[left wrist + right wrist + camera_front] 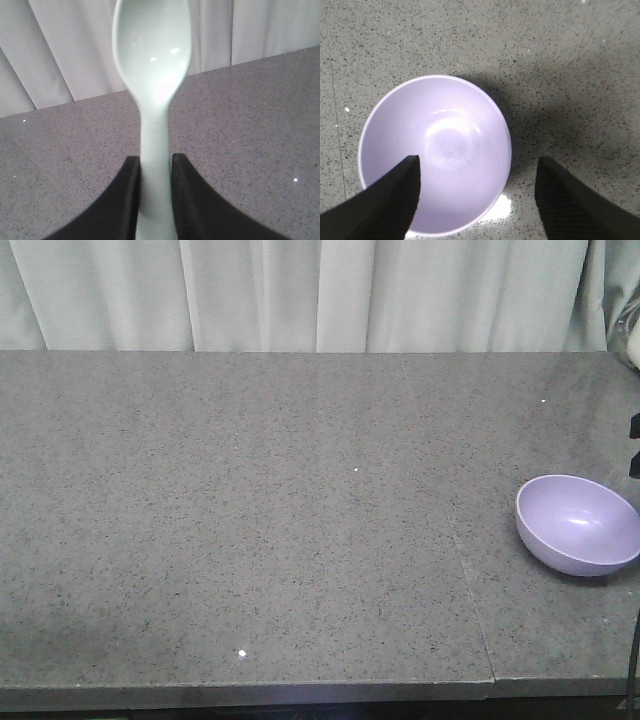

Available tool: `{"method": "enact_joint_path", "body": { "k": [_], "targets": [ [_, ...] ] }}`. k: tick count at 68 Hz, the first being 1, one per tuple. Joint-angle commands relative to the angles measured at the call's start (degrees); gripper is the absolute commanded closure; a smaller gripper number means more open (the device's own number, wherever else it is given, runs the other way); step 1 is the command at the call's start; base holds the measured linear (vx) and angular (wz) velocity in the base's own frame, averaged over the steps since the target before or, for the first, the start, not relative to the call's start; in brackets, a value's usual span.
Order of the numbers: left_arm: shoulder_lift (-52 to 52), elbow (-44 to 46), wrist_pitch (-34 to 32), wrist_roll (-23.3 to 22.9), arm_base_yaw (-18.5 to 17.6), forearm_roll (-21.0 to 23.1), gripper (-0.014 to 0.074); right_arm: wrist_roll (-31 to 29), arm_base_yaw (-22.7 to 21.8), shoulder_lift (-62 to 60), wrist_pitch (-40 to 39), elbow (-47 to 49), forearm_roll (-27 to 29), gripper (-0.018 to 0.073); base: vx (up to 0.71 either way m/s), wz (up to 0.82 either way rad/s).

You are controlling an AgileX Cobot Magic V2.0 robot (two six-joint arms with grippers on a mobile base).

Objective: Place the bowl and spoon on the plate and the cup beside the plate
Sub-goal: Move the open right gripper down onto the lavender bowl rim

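1. Although the bowl [578, 523] stands upright and empty on the table [250, 540] at the right edge of the front view, no plate is seen under it, so it is judged not yet placed.
2. In the right wrist view the right gripper [477, 167] is spread wide above the bowl. One finger is over its hollow at lower left, the other over bare table at lower right, and nothing is gripped.
3. In the left wrist view the spoon [152, 75] is pinched by its handle in the left gripper [153, 165] at centre frame, its scoop raised toward the curtain [250, 30].
4. The plate and the cup are shown in no view, so all three placements are judged outstanding.
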State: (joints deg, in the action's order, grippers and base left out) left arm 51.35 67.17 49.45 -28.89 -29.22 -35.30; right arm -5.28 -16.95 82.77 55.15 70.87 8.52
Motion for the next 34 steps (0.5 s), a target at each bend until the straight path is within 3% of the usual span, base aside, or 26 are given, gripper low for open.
{"method": "enact_joint_path", "body": {
  "k": [1, 34],
  "targets": [
    [-0.5, 1.3, -3.3, -0.5, 0.0, -1.9, 0.0603, -1.6, -1.6, 0.6, -2.2, 1.8, 1.1, 0.0086, 0.0, 0.0],
    [-0.5, 1.3, -3.3, -0.5, 0.0, -1.9, 0.0603, -5.2, -1.5, 12.4, -6.0, 1.8, 2.6, 0.0086, 0.0, 0.0]
  ]
}}
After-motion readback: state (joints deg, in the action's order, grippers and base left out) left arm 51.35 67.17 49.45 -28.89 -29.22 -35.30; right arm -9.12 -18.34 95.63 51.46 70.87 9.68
